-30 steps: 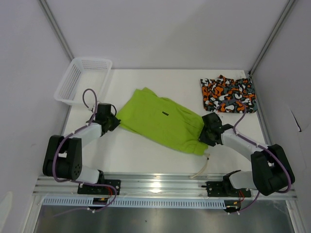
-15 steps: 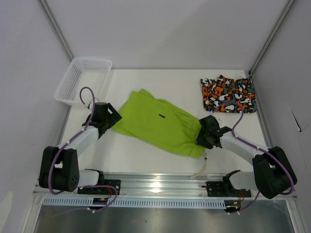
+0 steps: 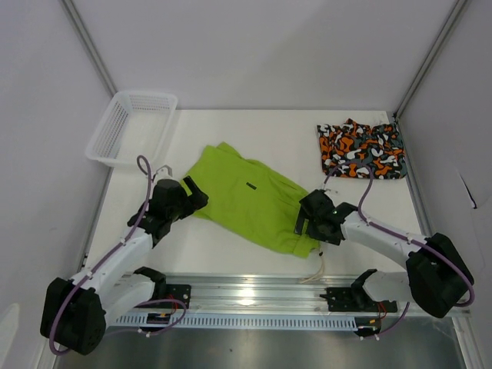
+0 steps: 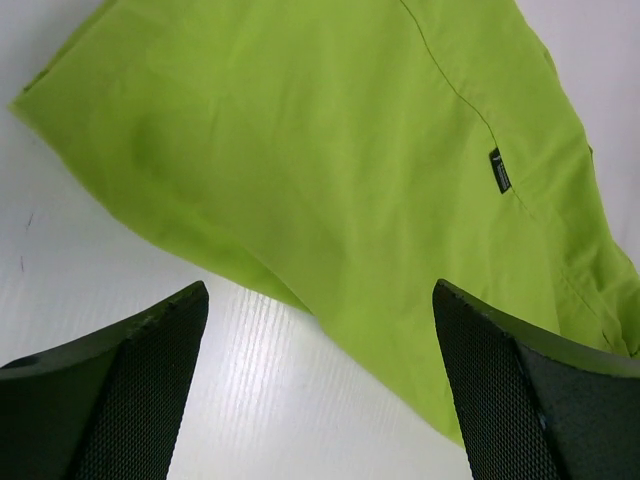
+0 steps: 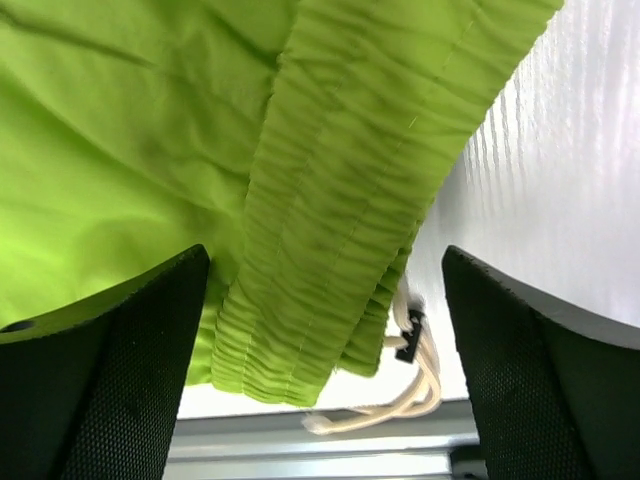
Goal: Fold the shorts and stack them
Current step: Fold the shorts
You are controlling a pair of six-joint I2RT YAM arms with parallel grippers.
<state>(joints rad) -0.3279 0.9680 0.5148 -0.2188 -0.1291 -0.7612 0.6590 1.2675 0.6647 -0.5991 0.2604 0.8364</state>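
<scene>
Two arms reach in from the metal rail [image 3: 254,292] at your near edge of the worktop [image 3: 254,131]. Your left arm [image 3: 127,246] angles up and to the right. The left jaws are spread wide with nothing gripped, sitting at the left corner of the green shorts [image 3: 246,204]. In the left wrist view both mesh-faced fingers [image 4: 130,400] stand far apart, and the gap shows bare worktop and the slanting hem of the green shorts [image 4: 350,150]. A small black label [image 4: 500,170] shows further up the cloth. I cannot tell whether a finger touches fabric.

Your right arm [image 3: 384,234] comes in from the right. The right jaws are also wide and hold nothing, at the near right end of the same shorts. The right wrist view has the gathered waistband [image 5: 370,180] between the two fingers [image 5: 110,380]. A white drawstring [image 5: 415,385] with a dark tip loops out below it, toward the rail. From the top view the drawstring [image 3: 317,269] trails off the near right corner down to the rail.

The green shorts lie flat on a slant mid-worktop, far left to near right. The camo shorts [image 3: 361,150], in orange, black, grey and white, sit at the far right corner, well apart from the green pair, so nothing is stacked. A white mesh basket [image 3: 108,134] sits at the far left corner by the wall.
</scene>
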